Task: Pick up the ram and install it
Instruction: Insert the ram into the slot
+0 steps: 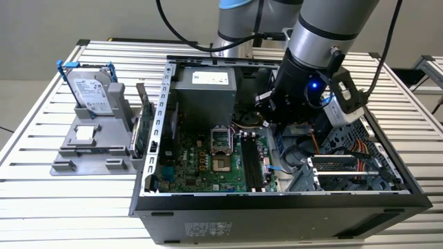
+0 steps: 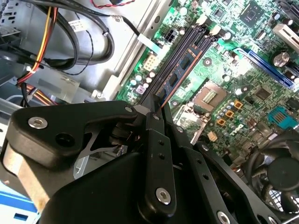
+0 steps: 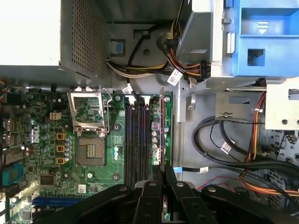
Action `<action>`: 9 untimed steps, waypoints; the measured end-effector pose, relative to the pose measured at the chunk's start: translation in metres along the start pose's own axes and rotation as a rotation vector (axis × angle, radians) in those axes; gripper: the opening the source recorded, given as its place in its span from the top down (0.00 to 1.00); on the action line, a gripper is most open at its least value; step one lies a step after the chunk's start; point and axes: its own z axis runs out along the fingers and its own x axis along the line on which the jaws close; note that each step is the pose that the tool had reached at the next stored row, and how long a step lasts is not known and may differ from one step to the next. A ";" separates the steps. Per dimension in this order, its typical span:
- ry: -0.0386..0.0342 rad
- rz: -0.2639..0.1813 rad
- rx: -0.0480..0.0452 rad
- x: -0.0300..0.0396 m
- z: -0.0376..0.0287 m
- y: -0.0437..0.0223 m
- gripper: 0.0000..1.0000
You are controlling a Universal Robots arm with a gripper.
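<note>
On the slatted table [image 1: 41, 218], near its edge at the exterior view's left, a grey holder stand [image 1: 93, 148] carries a silver hard drive [image 1: 90, 92] in a blue-clipped frame, leaning back. Just beside the stand, toward the case, a green expansion card [image 1: 143, 129] stands on edge.

The open computer case [image 1: 277, 218] lies on its side in the middle of the table. Inside, the grey power supply [image 1: 204, 96] sits at the far edge; the green motherboard [image 1: 201, 163] covers the floor below it, with the bare CPU socket [image 3: 91, 151] near its centre. The black memory slots [image 3: 135, 140] run in a row just beside the socket.

The arm reaches down into the case over the slots, toward the exterior view's right. The gripper [image 3: 162, 179] is clenched on the ram [image 3: 161, 126]: in the first wrist view the thin stick runs out from between the black fingers [image 3: 152, 191], edge-on, along the slot furthest from the socket. In the second wrist view the ram [image 2: 184, 65] lies in line with that slot; whether it is fully seated, I cannot tell.

Further right, bundled cables [image 1: 346, 148] and the drive cage [image 1: 346, 174] fill the case's corner.
</note>
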 end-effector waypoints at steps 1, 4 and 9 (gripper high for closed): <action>0.0000 0.000 0.0001 0.0002 0.0009 -0.0002 1.00; 0.0000 0.000 0.0000 0.0004 0.0040 -0.0007 1.00; 0.0000 0.000 -0.0001 0.0008 0.0090 -0.0015 1.00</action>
